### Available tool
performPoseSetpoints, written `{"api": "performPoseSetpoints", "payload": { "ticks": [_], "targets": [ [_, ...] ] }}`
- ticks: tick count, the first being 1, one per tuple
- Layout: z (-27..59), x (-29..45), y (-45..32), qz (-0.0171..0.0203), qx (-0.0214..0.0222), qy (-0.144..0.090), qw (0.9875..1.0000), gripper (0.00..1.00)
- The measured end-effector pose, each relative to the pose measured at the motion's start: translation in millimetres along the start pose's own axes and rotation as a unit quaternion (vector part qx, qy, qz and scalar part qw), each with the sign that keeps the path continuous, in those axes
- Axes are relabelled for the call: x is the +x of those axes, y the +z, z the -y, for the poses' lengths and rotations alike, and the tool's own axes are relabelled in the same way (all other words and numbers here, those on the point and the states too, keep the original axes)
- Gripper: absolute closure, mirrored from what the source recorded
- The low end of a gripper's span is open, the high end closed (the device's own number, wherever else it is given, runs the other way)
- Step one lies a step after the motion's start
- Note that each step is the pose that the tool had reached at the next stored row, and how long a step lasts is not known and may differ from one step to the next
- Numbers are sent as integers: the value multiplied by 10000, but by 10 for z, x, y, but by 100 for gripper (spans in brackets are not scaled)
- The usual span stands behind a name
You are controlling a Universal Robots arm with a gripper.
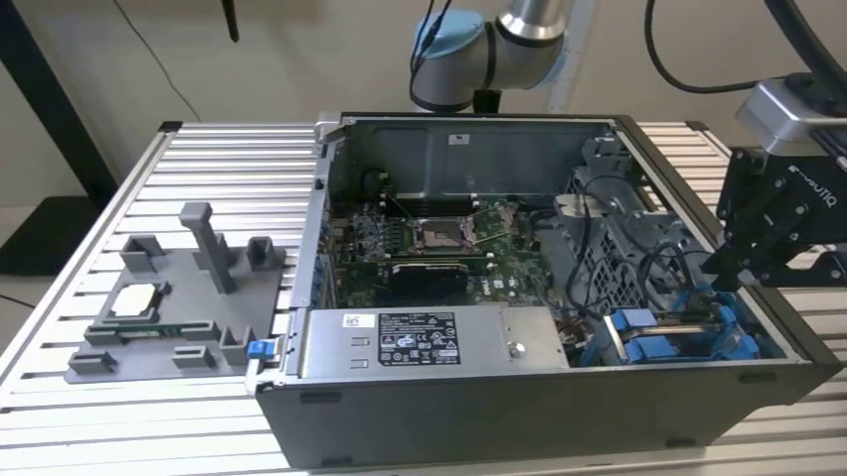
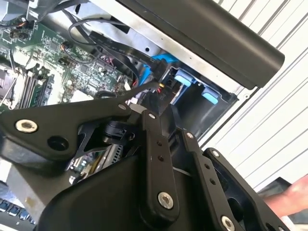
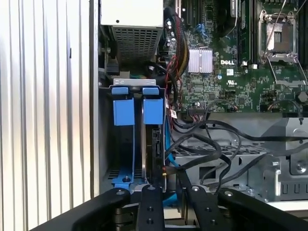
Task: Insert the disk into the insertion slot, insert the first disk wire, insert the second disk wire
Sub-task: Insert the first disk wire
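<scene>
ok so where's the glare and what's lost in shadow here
First wrist view: the slatted table is washed out pale, and the drive bay under the blue tabs falls dark. Second wrist view: the black gripper reads dark against bright slats. Exterior view: even light, no harsh glare on the power supply.

The black multi-link gripper (image 1: 728, 270) runs off the exterior view's right edge, and where its tip ends among the dark cables is hard to call. Up top, the silver and pale blue robot arm (image 1: 497, 45) is chopped by the frame.

In the first wrist view, the silver-grey disk in its bright blue plastic carrier (image 3: 153, 113) sits edge-on. Its label is out of sight and its lower end is masked by the gripper's links. The grey metal power-supply box (image 3: 132, 14) is cropped.

In the second wrist view there's a blurred hand (image 2: 288, 198) at the corner, cut off. The small black wire plug (image 2: 161, 89) is too small to make out.
</scene>
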State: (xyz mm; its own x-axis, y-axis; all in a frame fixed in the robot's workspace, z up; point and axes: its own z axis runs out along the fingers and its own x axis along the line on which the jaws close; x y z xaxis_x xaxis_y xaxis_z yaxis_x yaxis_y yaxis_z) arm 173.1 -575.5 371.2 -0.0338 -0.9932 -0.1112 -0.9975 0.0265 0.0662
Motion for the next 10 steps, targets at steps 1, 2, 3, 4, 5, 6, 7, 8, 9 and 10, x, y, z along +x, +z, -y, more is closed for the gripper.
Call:
{"api": "performPoseSetpoints", "payload": {
  "ticks": [1, 2, 3, 4, 5, 6, 7, 8, 9, 10],
  "targets": [
    [4, -13, 2, 0, 0, 0, 10000, 0],
    [9, -27, 3, 0, 0, 0, 10000, 0],
    [13, -41, 4, 0, 0, 0, 10000, 0],
    [18, -55, 6, 0, 0, 0, 10000, 0],
    [22, -68, 7, 1, 0, 0, 10000, 0],
    [27, -82, 8, 0, 0, 0, 10000, 0],
    [32, -95, 9, 0, 0, 0, 10000, 0],
    [38, -108, 10, 0, 0, 0, 10000, 0],
    [43, -120, 11, 0, 0, 0, 10000, 0],
    [51, -129, 11, 0, 0, 0, 10000, 0]
  ]
}}
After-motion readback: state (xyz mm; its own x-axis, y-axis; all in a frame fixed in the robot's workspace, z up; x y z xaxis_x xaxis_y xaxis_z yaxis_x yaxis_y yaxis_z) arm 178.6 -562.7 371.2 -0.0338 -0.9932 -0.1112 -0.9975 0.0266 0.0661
